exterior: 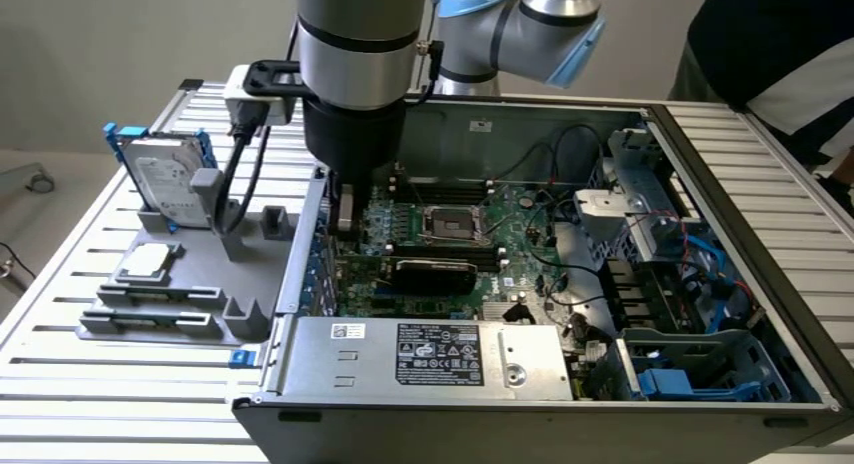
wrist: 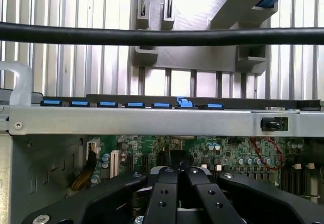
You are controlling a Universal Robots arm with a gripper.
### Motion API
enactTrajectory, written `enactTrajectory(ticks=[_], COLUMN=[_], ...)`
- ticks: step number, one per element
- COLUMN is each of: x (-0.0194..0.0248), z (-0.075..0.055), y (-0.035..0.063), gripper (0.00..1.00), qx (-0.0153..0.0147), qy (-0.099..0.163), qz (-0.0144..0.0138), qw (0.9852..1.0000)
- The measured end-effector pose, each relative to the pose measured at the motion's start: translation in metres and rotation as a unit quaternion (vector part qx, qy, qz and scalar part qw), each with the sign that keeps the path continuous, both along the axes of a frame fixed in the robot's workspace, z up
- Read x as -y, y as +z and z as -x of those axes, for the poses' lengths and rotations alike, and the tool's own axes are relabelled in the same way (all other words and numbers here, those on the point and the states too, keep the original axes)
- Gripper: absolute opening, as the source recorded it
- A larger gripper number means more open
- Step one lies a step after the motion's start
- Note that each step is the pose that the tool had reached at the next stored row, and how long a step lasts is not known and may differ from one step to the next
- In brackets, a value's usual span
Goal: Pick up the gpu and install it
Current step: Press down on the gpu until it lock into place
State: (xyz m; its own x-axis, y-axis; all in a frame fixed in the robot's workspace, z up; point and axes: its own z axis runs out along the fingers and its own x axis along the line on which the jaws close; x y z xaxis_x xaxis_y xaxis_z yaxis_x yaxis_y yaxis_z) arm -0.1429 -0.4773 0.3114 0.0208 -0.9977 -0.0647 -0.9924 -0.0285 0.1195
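**One gripper (exterior: 347, 216) low in the case (exterior: 747, 184), fingers closed; gpu (exterior: 434, 274) on the motherboard (exterior: 527, 224)**

Clock face laid flat on the exterior view, centred on the case, 6 nearest the camera.

- 6 o'clock, nearest: silver power supply (exterior: 427, 359) with a white label, across the front of the case.
- 4 to 5 o'clock: blue plastic drive cage (exterior: 681, 379) in the near corner, with blue and black cables above it.
- Centre, just past the power supply: gpu, black cover up, lying lengthwise across the motherboard. Cannot tell whether seated in a slot.
- Just beyond the gpu, toward 12: CPU socket (exterior: 451, 222), with dark memory slots behind it.
- 9 to 10 o'clock, inside the case wall: gripper, near the gpu's end but apart from it.
- Wrist view: black fingers (wrist: 164, 193) pressed together tip to tip, green motherboard (wrist: 228, 150) beneath them, then the grey case wall (wrist: 152, 121) with a row of blue clips (wrist: 134, 104).
- Across the wrist view: thick black cable (wrist: 152, 36), close to the lens.
- 9 o'clock, outside the case: grey fixture tray (exterior: 247, 314) on the slatted table (exterior: 801, 254).
- On the tray, near end: thin black memory sticks (exterior: 147, 319) lying flat, then a square silver chip (exterior: 147, 259).
- On the tray, far end: silver hard drive (exterior: 167, 174) with blue frame, standing upright.
- 11 to 12 o'clock: arm (exterior: 354, 44) rising straight up from the gripper, with a silver and light-blue joint behind.
- 2 o'clock, farthest: person's dark sleeve (exterior: 787, 54) with a white band, beyond the table edge.
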Motion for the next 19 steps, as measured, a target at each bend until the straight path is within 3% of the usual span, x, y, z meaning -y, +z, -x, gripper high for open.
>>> enactTrajectory(ticks=[5, 8, 10, 14, 19], x=[0.0000, 0.0001, 0.0000, 0.0000, 0.0000], z=[0.0012, 0.0022, 0.0027, 0.0029, 0.0028], y=[-0.0001, 0.0000, 0.0000, 0.0003, -0.0004], gripper=[0.11, 0.11, 0.11, 0.11, 0.11], qx=[-0.0024, -0.0061, -0.0099, -0.0216, -0.0227], qy=[0.002, 0.002, 0.003, 0.003, 0.004], qz=[0.0168, 0.0224, 0.0245, 0.0252, 0.0255], qw=[0.9999, 0.9997, 0.9996, 0.9994, 0.9994])
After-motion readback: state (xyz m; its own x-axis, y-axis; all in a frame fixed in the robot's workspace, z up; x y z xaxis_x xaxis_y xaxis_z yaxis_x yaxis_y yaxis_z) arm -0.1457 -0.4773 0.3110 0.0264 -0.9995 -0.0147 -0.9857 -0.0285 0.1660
